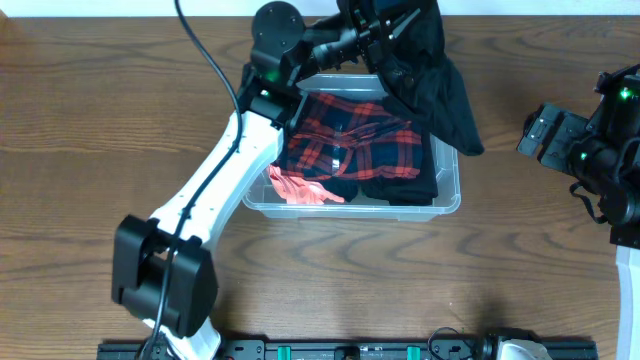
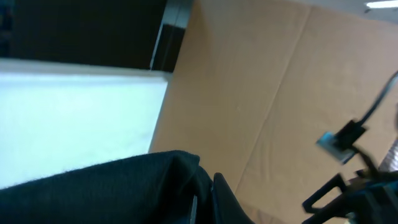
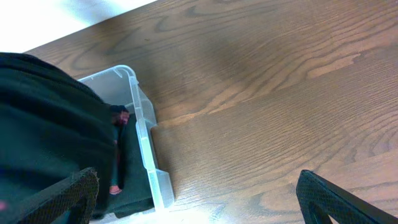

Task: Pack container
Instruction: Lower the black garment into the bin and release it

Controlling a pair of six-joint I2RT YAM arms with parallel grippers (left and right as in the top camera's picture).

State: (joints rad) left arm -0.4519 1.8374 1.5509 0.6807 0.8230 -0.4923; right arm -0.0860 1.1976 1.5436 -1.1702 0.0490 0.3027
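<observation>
Left pincer (image 1: 385, 35) tight on black garment (image 1: 445, 95) above container (image 1: 350, 212); right pincer (image 1: 538, 133) wide apart.

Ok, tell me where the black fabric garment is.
Overhead, the black fabric garment hangs from the left end effector, draped over the far right corner of the clear rectangular plastic container.
</observation>
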